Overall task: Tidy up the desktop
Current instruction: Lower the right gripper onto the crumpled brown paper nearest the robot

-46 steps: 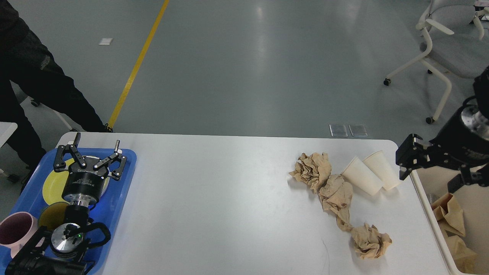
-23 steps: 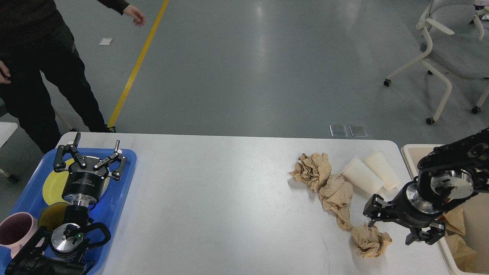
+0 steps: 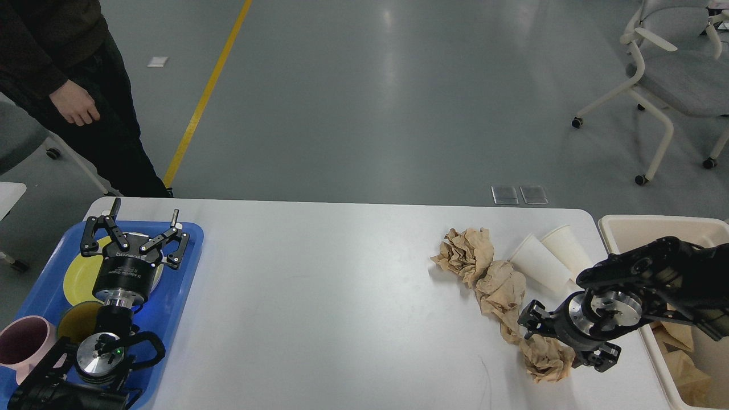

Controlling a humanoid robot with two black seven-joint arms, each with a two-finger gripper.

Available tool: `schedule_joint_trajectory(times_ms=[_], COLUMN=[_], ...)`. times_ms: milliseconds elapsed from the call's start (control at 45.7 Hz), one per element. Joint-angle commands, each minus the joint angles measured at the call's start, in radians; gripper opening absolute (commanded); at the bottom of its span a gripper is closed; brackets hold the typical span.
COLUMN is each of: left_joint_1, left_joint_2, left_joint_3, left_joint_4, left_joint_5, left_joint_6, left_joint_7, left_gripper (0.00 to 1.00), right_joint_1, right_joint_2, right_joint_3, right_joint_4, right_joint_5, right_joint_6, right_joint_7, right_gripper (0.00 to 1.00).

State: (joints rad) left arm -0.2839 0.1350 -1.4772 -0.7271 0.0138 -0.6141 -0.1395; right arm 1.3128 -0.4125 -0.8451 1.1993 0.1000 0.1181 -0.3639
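The right gripper [image 3: 549,341] sits low over the desktop [image 3: 342,296], fingers spread around a crumpled paper ball [image 3: 544,359]; the left gripper [image 3: 135,228] gapes above the tray [image 3: 182,285].

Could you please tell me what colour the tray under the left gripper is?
The tray is blue, seen in the head view, beneath the left gripper.

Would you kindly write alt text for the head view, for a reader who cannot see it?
The right gripper reaches around the nearest crumpled brown paper ball on the white desktop, beside more crumpled paper and two tipped paper cups. The left gripper hovers open above a blue tray of dishes.
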Motion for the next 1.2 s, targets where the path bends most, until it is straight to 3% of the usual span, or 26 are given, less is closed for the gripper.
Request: schedule_joint_trajectory(times_ms=[0, 394, 437, 459, 547, 590, 678, 831, 1181], left_joint_1=[0.000, 0.000, 0.000, 0.000, 0.000, 0.000, 0.000, 0.000, 0.000], left_joint_2=[0.000, 0.000, 0.000, 0.000, 0.000, 0.000, 0.000, 0.000, 0.000], left_joint_3=[0.000, 0.000, 0.000, 0.000, 0.000, 0.000, 0.000, 0.000, 0.000], left_joint_4=[0.000, 0.000, 0.000, 0.000, 0.000, 0.000, 0.000, 0.000, 0.000], left_joint_5=[0.000, 0.000, 0.000, 0.000, 0.000, 0.000, 0.000, 0.000, 0.000], left_joint_6=[0.000, -0.001, -0.001, -0.001, -0.001, 0.000, 0.000, -0.001, 0.000], left_joint_7=[0.000, 0.000, 0.000, 0.000, 0.000, 0.000, 0.000, 0.000, 0.000], left_gripper=[0.96, 0.96, 0.96, 0.96, 0.96, 0.96, 0.96, 0.96, 0.96], right_joint_1=[-0.029, -0.090, -0.090, -0.090, -0.087, -0.087, -0.087, -0.096, -0.083], right_joint_2=[0.027, 0.074, 0.075, 0.083, 0.098, 0.097, 0.100, 0.103, 0.080], right_joint_3=[0.008, 0.008, 0.008, 0.006, 0.004, 0.004, 0.006, 0.008, 0.006], right_joint_4=[-0.026, -0.063, -0.063, -0.061, -0.053, -0.052, -0.052, -0.053, -0.035], right_joint_5=[-0.003, 0.000, 0.000, 0.000, 0.000, -0.003, 0.000, 0.001, 0.009], right_joint_6=[-0.002, -0.063, -0.060, -0.055, -0.051, -0.049, -0.051, -0.064, -0.046], right_joint_7=[0.000, 0.002, 0.002, 0.000, 0.000, 0.000, 0.000, 0.000, -0.007], right_gripper=[0.91, 0.87, 0.77, 0.62, 0.32, 0.21, 0.11, 0.00, 0.00])
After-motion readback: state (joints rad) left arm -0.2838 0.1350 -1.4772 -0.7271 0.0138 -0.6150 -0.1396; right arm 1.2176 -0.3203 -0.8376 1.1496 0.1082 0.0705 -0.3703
